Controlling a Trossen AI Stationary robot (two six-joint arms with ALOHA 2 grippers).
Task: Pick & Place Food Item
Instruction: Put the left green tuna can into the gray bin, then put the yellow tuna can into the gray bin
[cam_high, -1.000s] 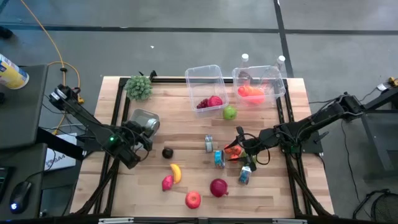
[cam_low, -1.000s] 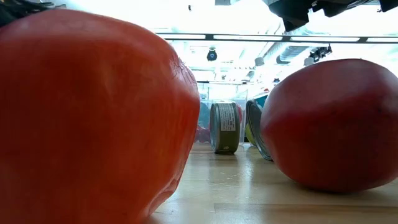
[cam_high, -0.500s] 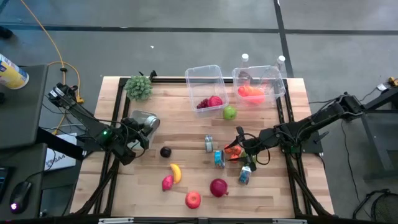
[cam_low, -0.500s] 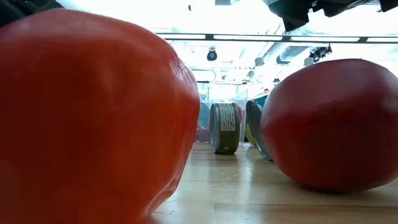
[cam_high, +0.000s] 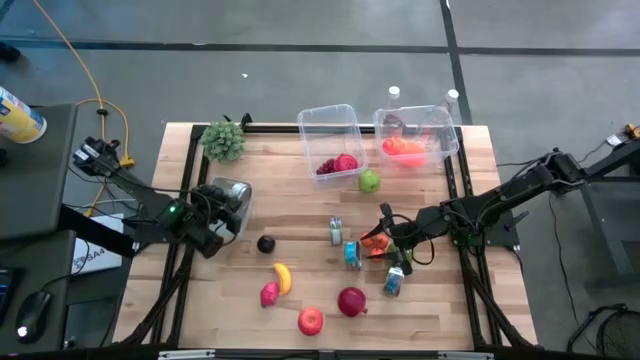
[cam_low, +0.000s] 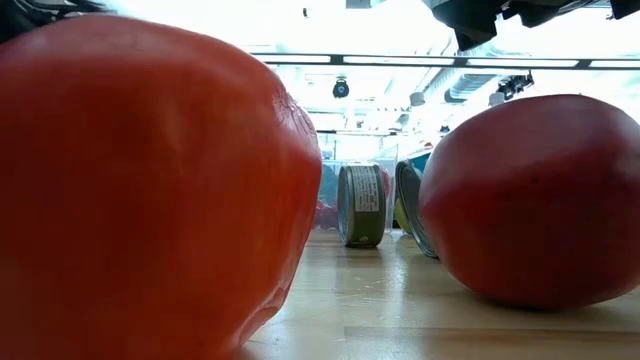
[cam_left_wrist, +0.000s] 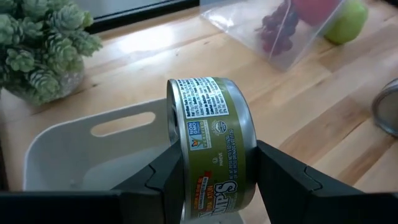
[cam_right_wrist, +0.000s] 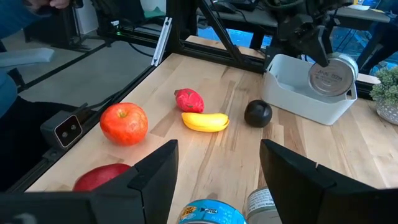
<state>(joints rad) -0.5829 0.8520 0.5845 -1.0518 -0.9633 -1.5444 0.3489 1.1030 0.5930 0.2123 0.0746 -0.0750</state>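
From above, the left gripper has moved toward the white bin at the table's left. Its wrist view shows the can clamped over the bin, so release looks close. The right gripper waits spread open mid-table.

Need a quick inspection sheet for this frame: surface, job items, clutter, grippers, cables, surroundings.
Surface: wooden table, dark frame rails.
Job's things: green-labelled can held over the white bin; banana, apple, green apple loose; two clear tubs at the far edge hold fruit.
Clutter: potted plant, cans near table centre.
Grippers: left gripper shut on the can; right gripper open, high over cans.
Cables: yellow cable left of the table.
Surroundings: grey floor, a person's blue sleeve.
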